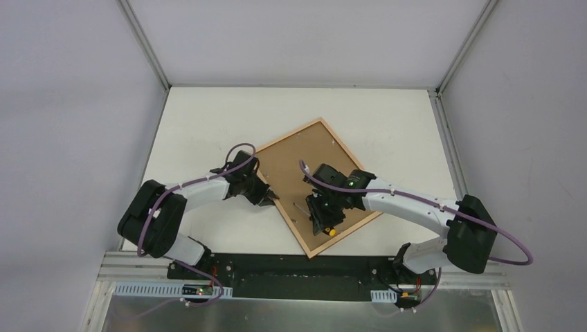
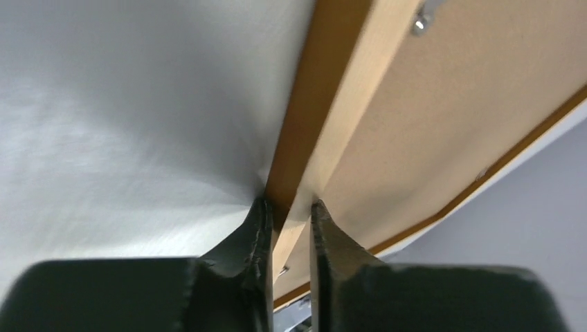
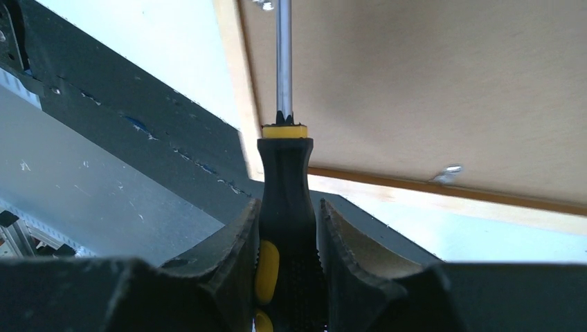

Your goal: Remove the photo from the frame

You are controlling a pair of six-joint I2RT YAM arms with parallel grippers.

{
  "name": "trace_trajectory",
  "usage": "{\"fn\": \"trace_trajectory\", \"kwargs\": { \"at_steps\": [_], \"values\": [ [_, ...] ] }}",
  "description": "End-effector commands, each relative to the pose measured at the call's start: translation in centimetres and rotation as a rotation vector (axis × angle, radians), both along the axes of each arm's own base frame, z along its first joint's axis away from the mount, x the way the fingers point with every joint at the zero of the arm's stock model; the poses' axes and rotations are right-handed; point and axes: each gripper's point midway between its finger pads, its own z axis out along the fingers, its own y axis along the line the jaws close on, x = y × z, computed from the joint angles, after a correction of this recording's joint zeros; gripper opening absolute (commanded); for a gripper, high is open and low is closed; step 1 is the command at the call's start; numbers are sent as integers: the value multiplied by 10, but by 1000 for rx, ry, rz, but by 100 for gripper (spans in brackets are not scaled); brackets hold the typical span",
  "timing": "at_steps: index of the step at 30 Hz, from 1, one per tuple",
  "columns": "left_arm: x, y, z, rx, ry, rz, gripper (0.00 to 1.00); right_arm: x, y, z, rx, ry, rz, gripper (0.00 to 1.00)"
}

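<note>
Now prob. undoing back clips: left fingers pinch frame edge at 9 o'clock; right fingers clamp screwdriver. Next: work tip on clip at 7 w/o slipping.

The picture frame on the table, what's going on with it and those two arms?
The frame lies face down on the white table, brown back up. The left claw grips its edge rail, while the right claw holds a black-and-yellow screwdriver, shaft reaching over the back. The photo is not visible.
</note>
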Motion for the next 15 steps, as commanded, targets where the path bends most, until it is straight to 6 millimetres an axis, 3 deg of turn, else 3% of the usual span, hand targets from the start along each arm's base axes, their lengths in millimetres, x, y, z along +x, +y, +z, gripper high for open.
{"fn": "trace_trajectory", "kwargs": {
  "at_steps": [1,8,15],
  "values": [
    [23,-3,-13,15,1,89,1,-4,3,9,54,-9,-7,0],
    [44,-14,-15,14,-5,93,0,-3,-7,6,34,-29,-59,0],
    [35,-13,-27,21,36,69,0,-4,-37,-2,-68,-67,-67,0]
  ]
}}
